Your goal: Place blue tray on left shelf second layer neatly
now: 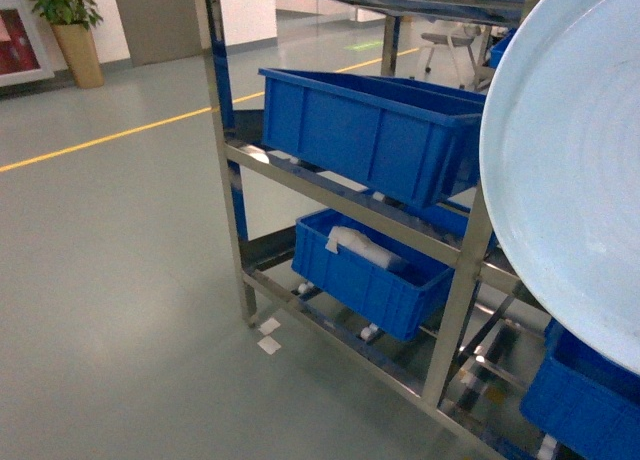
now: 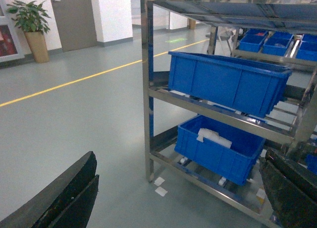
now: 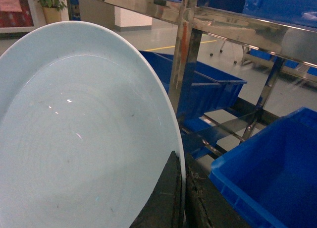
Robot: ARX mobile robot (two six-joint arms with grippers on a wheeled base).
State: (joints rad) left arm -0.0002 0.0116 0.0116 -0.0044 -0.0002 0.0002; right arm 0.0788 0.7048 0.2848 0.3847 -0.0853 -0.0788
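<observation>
The pale blue tray [image 1: 570,170] is held up on edge and fills the right side of the head view. In the right wrist view the tray [image 3: 84,139] covers the left half, and my right gripper [image 3: 182,193] is shut on its rim, one finger on each face. The left shelf [image 1: 330,195] is a polished steel rack ahead. My left gripper [image 2: 178,198] is open and holds nothing. Its dark fingers [image 2: 64,198] show at the bottom corners of the left wrist view, facing the shelf [image 2: 218,109]. Neither gripper shows in the head view.
A large dark-blue crate [image 1: 370,130] sits on the shelf's middle tier. A smaller crate [image 1: 370,270] holding a white packet sits below. Another blue crate [image 3: 277,173] lies right of the right gripper. Grey floor with a yellow line [image 1: 110,138] and a potted plant [image 1: 70,25] lies left.
</observation>
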